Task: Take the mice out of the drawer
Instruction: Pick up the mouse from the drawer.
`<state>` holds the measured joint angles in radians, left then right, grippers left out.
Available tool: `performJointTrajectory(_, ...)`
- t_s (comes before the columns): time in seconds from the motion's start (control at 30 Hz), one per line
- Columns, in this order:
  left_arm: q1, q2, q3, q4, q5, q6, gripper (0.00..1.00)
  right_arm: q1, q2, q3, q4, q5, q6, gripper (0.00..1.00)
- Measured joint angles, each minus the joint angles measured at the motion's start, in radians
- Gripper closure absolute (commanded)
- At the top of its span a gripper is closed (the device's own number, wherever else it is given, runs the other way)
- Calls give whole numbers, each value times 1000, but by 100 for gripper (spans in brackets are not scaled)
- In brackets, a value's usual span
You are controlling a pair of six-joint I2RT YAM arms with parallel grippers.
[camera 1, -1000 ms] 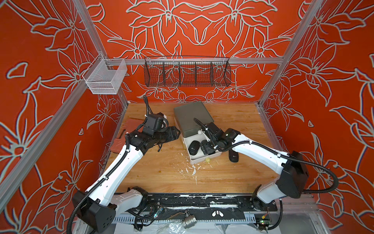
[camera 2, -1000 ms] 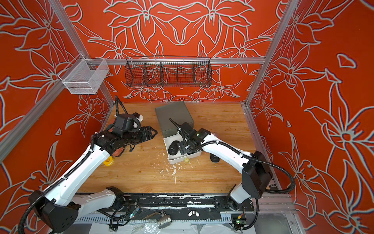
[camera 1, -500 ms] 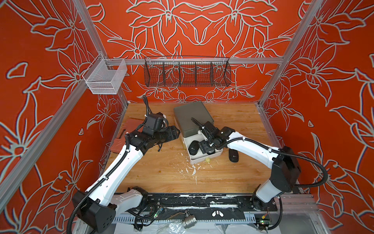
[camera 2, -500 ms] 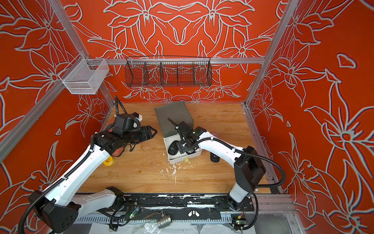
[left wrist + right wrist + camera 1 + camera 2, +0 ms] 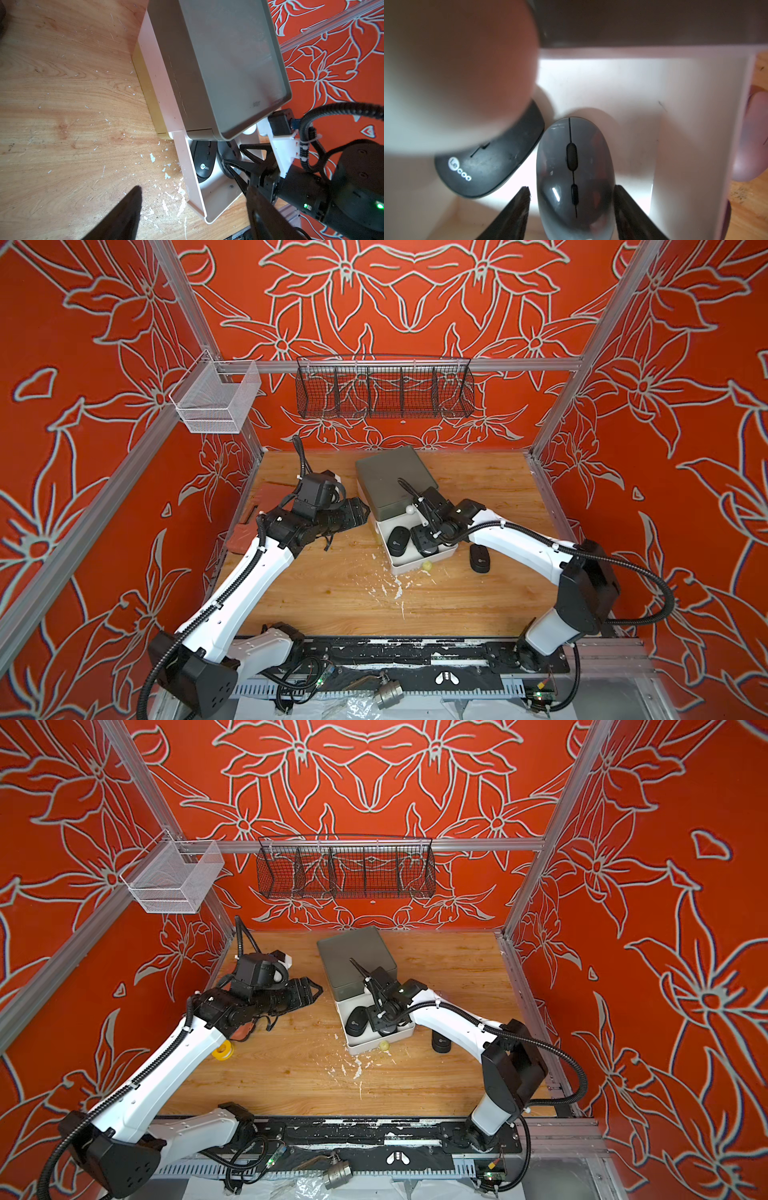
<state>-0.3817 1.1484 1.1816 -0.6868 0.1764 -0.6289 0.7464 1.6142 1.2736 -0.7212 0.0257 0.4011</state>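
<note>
Right claw (image 5: 571, 188) has narrowed around the grey mouse (image 5: 575, 166), grip unclear; only wrist views show me "Lecoo" on the black mouse (image 5: 492, 162); left claw (image 5: 313, 992) gapes empty.

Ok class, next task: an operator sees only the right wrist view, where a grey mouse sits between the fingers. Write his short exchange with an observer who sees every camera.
Operator: Is any mouse out of the drawer yet?
Observer: Yes, one black mouse lies on the table just outside the drawer.
Operator: Where is the left gripper?
Observer: The left gripper hangs open and empty above the table, beside the grey cabinet.
</note>
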Motion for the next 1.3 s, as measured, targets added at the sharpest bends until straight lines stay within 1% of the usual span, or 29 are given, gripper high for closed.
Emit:
performJointTrajectory(0.13,0,0,2,0,0,0,23,1,-14,-7,0,3,28,31)
performJointTrajectory(0.43,0,0,4,0,-6,0,22,1,1,-9,-9,0,32,24)
performJointTrajectory(0.87,0,0,6,1,-9,-4,22,2,55,-9,-10,-4,80,22)
performJointTrajectory(1.3,0,0,10,9,-13,-5,22,21,87,20,-51,20,131,40)
